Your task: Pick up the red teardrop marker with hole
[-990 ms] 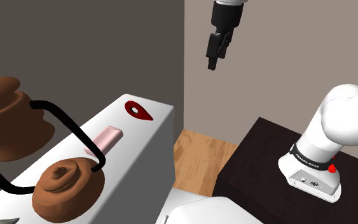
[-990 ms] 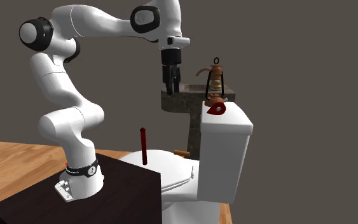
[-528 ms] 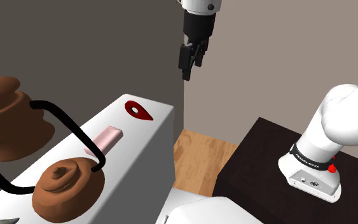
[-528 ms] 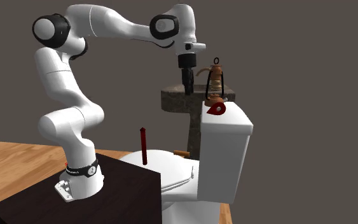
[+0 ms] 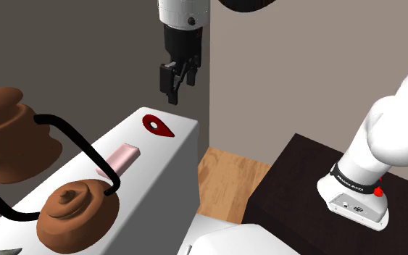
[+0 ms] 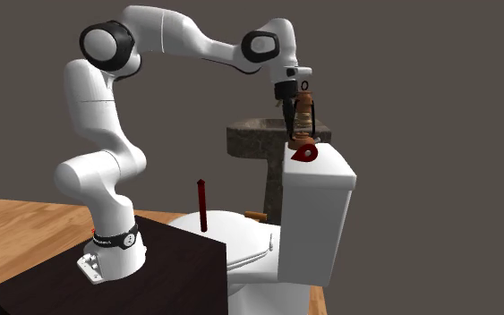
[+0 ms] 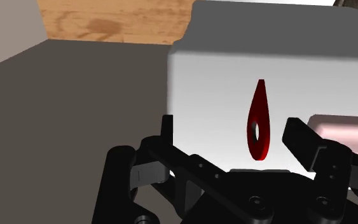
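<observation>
The red teardrop marker point(image 5: 159, 124) with a hole lies flat on the white toilet tank lid point(image 5: 184, 134), near the lid's end by the wall corner. In the second exterior view the marker point(image 6: 304, 153) shows at the lid's near corner. My black gripper point(image 5: 175, 88) hangs pointing down just above the marker, a little toward the shoulder view's right, and is not touching it. In the wrist view the marker point(image 7: 258, 121) lies beyond the gripper point(image 7: 234, 137), between the two fingers point(image 7: 306, 141), which stand apart. The gripper point(image 6: 290, 114) is open and holds nothing.
A pink block point(image 5: 122, 159) lies on the lid behind the marker. A brown lantern-like object point(image 5: 75, 210) with a black wire handle point(image 5: 72, 134) stands further along. A dark stand point(image 5: 296, 181), a toilet bowl point(image 6: 232, 242), a red stick point(image 6: 202, 204) and a stone pedestal point(image 6: 259, 139) are nearby.
The arm has swung toward the shoulder view's left and come down, carrying the open gripper from beside the tank to just above the marker. The marker has not moved.
</observation>
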Action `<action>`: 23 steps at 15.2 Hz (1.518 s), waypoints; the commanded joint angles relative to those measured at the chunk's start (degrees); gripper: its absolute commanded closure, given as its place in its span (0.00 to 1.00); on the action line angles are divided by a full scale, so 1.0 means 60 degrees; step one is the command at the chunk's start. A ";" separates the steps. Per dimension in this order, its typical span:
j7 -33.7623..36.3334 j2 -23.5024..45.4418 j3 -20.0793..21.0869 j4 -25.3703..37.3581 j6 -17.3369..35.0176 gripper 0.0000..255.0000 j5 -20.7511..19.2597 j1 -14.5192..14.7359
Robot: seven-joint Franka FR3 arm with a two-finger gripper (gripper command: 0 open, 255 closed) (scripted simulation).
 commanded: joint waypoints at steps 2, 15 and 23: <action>0.0703 0.1234 0.0435 0.1087 -0.0023 0.00 -0.0889 0.0322; 0.1394 0.2332 0.0591 0.1182 0.0762 1.00 -0.1787 0.0771; 0.1395 0.2339 0.0590 0.1188 0.0763 1.00 -0.1792 0.0772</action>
